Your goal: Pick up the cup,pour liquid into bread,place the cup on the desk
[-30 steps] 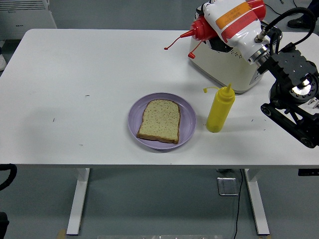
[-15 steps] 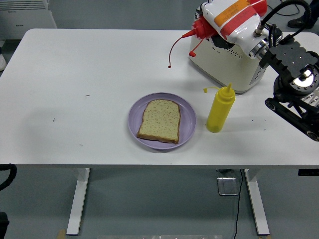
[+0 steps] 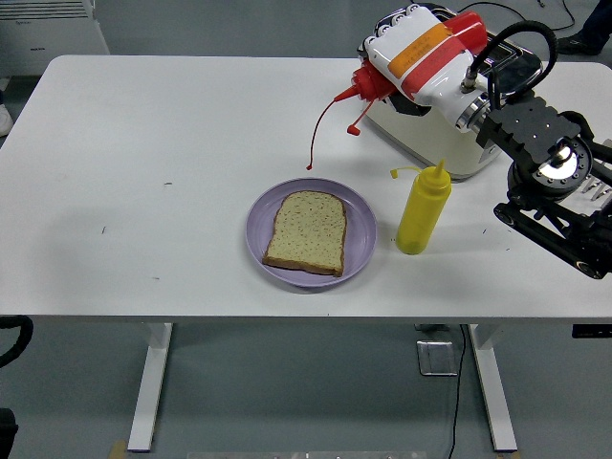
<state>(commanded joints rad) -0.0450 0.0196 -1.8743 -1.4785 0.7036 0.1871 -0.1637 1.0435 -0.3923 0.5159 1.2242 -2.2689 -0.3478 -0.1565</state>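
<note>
A white table fills most of the frame. On it, just below centre, sits a purple plate. A yellow squeeze bottle stands upright just right of the plate. A cream toaster sits in the upper right.

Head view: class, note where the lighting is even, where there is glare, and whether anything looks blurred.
Head view: even light and soft shadows on the white table; a bright glare spot on the right arm's wrist; the bread, plate and yellow bottle look sharp.
</note>
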